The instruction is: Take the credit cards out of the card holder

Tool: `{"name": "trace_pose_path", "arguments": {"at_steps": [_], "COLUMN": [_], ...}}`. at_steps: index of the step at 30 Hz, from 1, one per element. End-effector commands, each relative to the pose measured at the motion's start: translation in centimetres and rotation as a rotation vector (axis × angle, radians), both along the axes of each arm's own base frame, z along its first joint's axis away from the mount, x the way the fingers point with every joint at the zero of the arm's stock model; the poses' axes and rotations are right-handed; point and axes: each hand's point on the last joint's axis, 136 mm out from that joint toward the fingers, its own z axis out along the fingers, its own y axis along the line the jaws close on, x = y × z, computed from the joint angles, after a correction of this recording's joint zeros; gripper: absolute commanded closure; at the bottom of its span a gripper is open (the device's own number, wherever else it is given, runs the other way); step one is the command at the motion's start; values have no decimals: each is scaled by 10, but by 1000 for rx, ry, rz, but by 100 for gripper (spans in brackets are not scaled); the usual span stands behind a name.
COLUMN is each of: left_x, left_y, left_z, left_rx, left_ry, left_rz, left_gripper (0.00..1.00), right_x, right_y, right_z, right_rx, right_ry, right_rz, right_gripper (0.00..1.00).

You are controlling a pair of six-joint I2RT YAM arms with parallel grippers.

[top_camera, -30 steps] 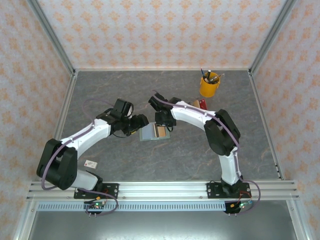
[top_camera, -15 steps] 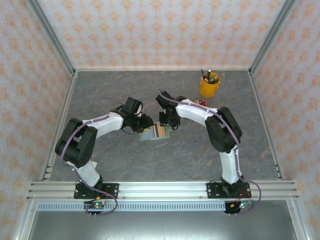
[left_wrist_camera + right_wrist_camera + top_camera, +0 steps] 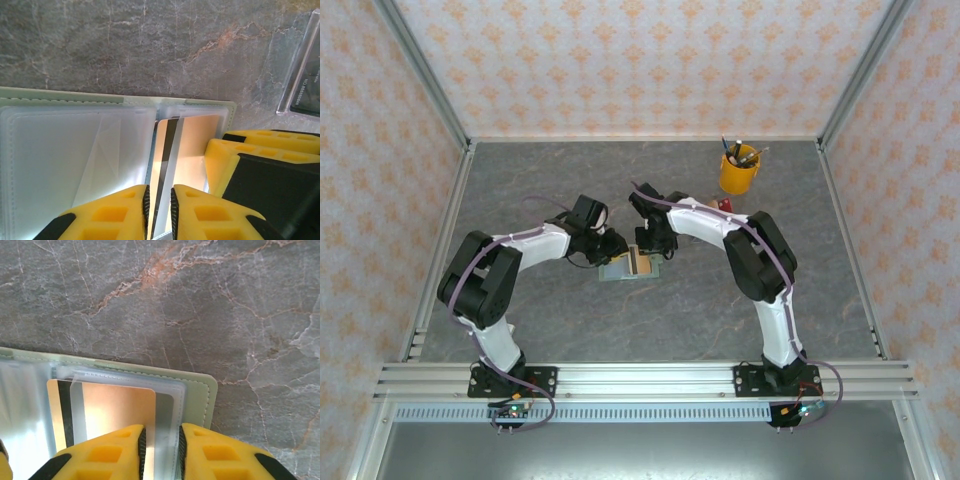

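The card holder (image 3: 618, 271) lies open on the grey table mid-scene, pale green with clear pockets (image 3: 75, 145). A tan credit card (image 3: 187, 145) with a dark stripe sticks partly out of its right pocket (image 3: 115, 405). My left gripper (image 3: 616, 250) comes in from the left; its yellow jaws (image 3: 159, 192) stand nearly together on the card's raised edge. My right gripper (image 3: 650, 250) meets it from the right. Its jaws (image 3: 161, 432) pinch the clear pocket's outer strip beside the card, next to the green rim (image 3: 197, 390). The right fingers (image 3: 250, 150) sit just right of the card.
A yellow cup (image 3: 738, 175) of pens stands at the back right. A clear rack (image 3: 305, 65) with a red item (image 3: 724, 207) sits behind the right arm. Metal rails and patterned walls bound the table.
The left arm has folded in closer and its jaws have narrowed from wide open onto the card's edge. The right jaws have narrowed a little on the pocket. The card holder has shifted slightly.
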Motion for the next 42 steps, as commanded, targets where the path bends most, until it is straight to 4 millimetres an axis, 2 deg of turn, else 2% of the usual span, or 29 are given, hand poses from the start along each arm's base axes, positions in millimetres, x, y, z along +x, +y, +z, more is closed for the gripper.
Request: {"name": "trace_pose_path", "arguments": {"at_steps": [1, 5, 9, 16, 22, 30, 35, 37, 42], "left_x": [5, 6, 8, 7, 5, 4, 3, 3, -2], "left_y": [-6, -4, -11, -14, -13, -15, -18, -20, -17], "left_z": [0, -4, -7, -6, 5, 22, 10, 4, -12], "left_rx": [-11, 11, -28, -47, -17, -17, -13, -24, 2], "left_ry": [-3, 5, 10, 15, -9, -65, -32, -18, 21], "left_rz": [-13, -9, -12, -18, -33, -50, -55, -62, -66], "left_gripper": [79, 79, 79, 78, 79, 86, 85, 82, 79], "right_x": [-5, -6, -7, -10, -11, -10, -10, -11, -16], "right_y": [-10, -11, -11, -12, -12, -11, -12, -12, -15], "right_z": [-18, -20, -23, -27, -28, -29, -30, -30, -34], "right_rx": [-71, -73, -70, -63, -60, -56, -59, -59, -60], "right_ry": [41, 44, 51, 61, 62, 61, 63, 67, 83], "right_rz": [13, 14, 9, 0, -3, -12, -17, -16, -16], "right_gripper": [76, 78, 82, 83, 83, 84, 84, 84, 84]}}
